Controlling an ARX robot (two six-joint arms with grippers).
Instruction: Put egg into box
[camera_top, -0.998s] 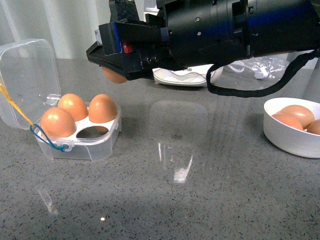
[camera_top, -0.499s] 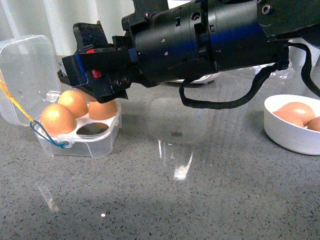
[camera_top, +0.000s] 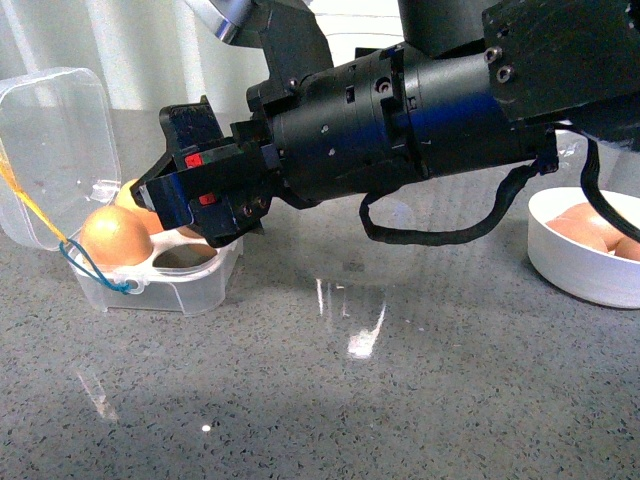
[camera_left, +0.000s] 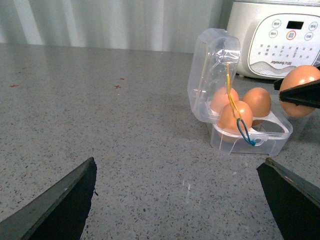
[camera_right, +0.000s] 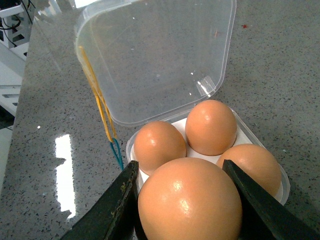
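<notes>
1. Nearest the robot, the grey speckled table (camera_top: 400, 400) shows streaks of glare.
2. The left gripper (camera_left: 176, 165) hangs above the table with its jaws wide apart and nothing between them.
3. In the front view the black right arm reaches across from 3 o'clock toward 9 o'clock. The right gripper (camera_top: 185, 200) ends over the box (camera_top: 150, 275).
4. The right gripper's jaws are clamped on the egg (camera_right: 190, 200), one of its fingers (camera_right: 107, 210) pressing on either side. The egg is held above the box, higher than the seated eggs and not resting in a hollow. Whether it touches the box cannot be told.
5. The box sits at about 9 o'clock in the front view. Three other eggs (camera_right: 211, 126) fill three of its hollows. The hollow (camera_top: 185, 258) at the box's 4 o'clock corner looks dark and unfilled, directly beneath the gripper.
6. The clear lid (camera_top: 55, 150) stands open at the box's 10 o'clock side. The yellow-and-blue cord (camera_top: 60, 240) runs from it down to the box's near edge.
7. At 3 o'clock, well apart from the box, a white bowl (camera_top: 585, 270) holds more brown eggs.
8. Farthest back, the left wrist view shows a white cooker (camera_left: 275, 40) just behind the box.
</notes>
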